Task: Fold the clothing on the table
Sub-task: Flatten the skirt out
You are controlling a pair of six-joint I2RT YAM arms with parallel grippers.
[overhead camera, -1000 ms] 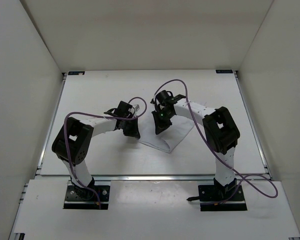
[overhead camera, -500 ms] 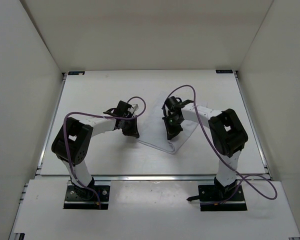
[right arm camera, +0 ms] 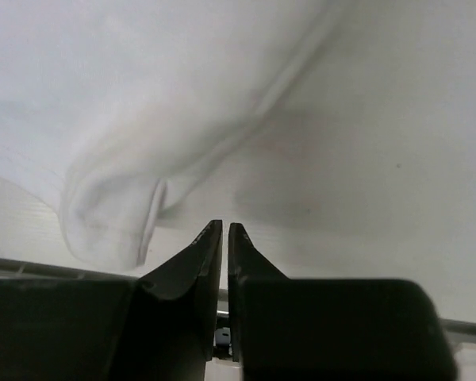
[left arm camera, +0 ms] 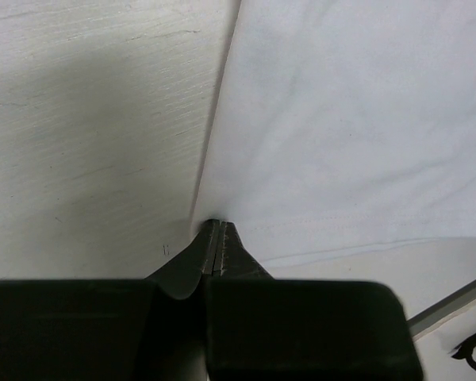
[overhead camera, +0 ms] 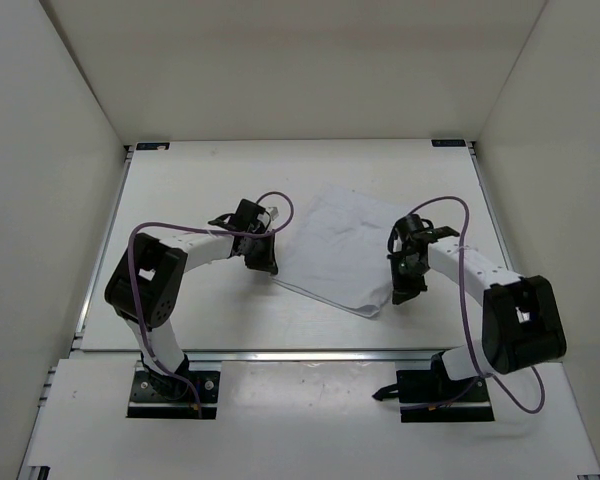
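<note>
Your right gripper (right arm camera: 224, 226) has swung off the cloth's (overhead camera: 340, 245) middle, where it hung a second ago, and now sits just beyond the cloth's near right corner. Its jaws are all but shut, only a sliver between them, and nothing is caught there. The rumpled hem of that corner lies just ahead of the tips, let go.

Your left gripper (left arm camera: 216, 226) has not budged. It is clamped tight on the cloth's left corner, with the fabric fanning away from the pinch.

The cloth itself has changed most. A moment back its near right part was folded in under the right arm; now it lies on the table (overhead camera: 200, 190) as an open four-sided sheet, mostly flat, with light wrinkles.

Read this as the spreading pull finished, not a fold. No edge is laid over another yet, so the folding proper looks still ahead of you. The curled hem at the cloth's right corner may want smoothing, or it could carry into the first crease.
</note>
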